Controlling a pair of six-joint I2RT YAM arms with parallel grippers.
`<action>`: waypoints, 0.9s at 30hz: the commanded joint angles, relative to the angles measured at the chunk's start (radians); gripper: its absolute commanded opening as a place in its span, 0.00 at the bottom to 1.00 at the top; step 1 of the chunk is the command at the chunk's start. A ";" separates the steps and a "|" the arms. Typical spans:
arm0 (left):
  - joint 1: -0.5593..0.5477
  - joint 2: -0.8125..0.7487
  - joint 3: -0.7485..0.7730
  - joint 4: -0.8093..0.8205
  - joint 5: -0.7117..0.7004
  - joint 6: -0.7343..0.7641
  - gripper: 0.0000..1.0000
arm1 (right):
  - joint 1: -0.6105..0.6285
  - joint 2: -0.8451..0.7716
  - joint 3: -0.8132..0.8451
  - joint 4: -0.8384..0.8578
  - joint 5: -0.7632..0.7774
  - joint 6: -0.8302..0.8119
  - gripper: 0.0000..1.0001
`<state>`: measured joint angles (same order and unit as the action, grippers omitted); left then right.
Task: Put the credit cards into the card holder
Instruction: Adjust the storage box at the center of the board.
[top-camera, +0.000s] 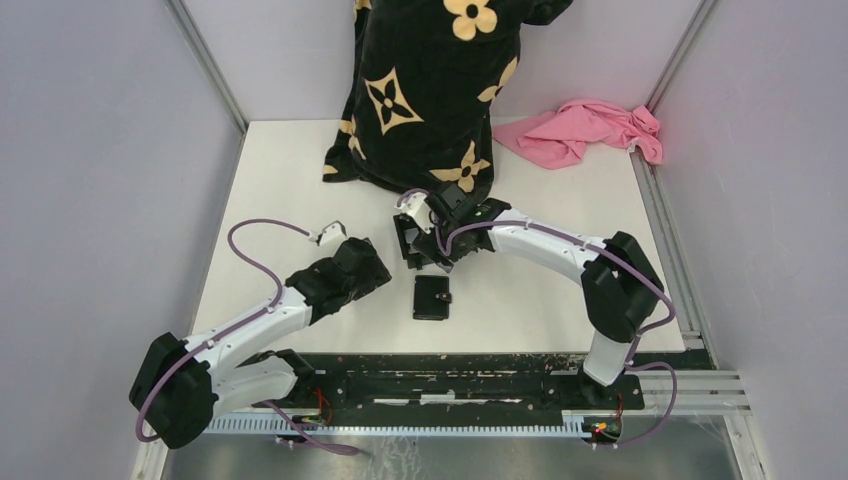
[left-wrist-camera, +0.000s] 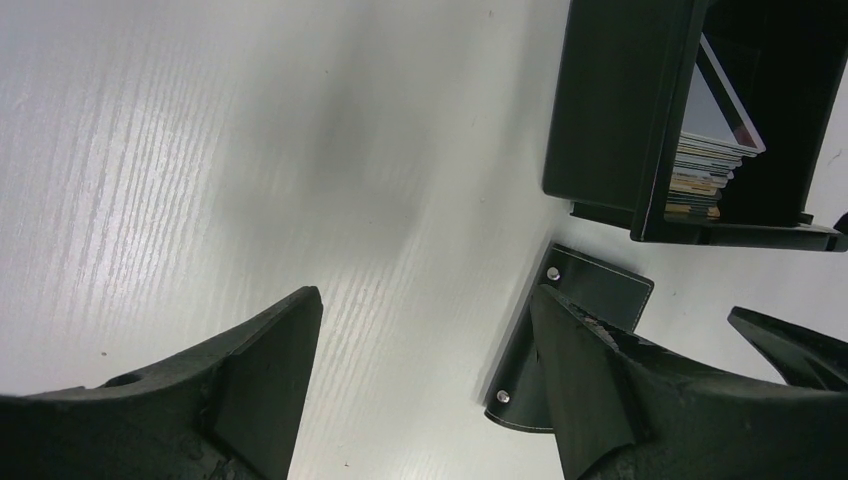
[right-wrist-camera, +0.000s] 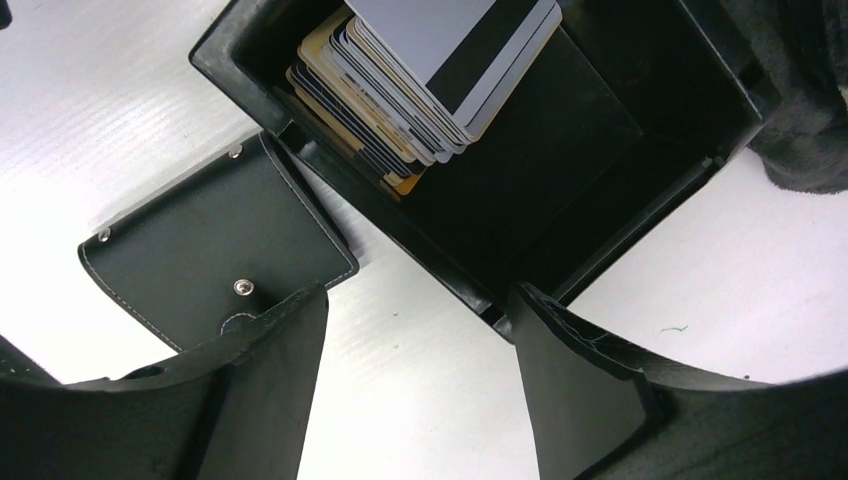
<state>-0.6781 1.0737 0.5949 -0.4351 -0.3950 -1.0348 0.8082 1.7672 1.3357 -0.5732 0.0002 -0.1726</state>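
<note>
While left end effector (left-wrist-camera: 425, 300) and right end effector (right-wrist-camera: 420, 295) gape empty, the card holder (right-wrist-camera: 200, 250) seems closed, in full view from the top.

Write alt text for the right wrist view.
A stack of credit cards sits in a black box, framed by the open fingers of the right gripper. A closed black card holder lies beside the box on the table.

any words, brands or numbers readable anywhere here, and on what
No readable text in any view.
credit cards: the top one is grey with a black stripe and no print; the others show only edges.
card holder: plain black, nothing printed.
black cloth: tan flower shapes, no letters.
</note>
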 joint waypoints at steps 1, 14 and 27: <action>0.008 -0.028 -0.012 0.034 0.005 0.039 0.83 | -0.009 0.032 0.057 0.024 0.016 -0.038 0.73; 0.018 0.007 -0.007 0.041 0.014 0.048 0.83 | -0.039 0.114 0.099 0.047 0.026 -0.055 0.67; 0.041 -0.007 -0.026 0.035 0.025 0.060 0.84 | -0.100 0.148 0.121 0.051 0.006 -0.030 0.48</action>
<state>-0.6460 1.0798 0.5785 -0.4309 -0.3801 -1.0191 0.7250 1.9133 1.4105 -0.5396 0.0032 -0.2134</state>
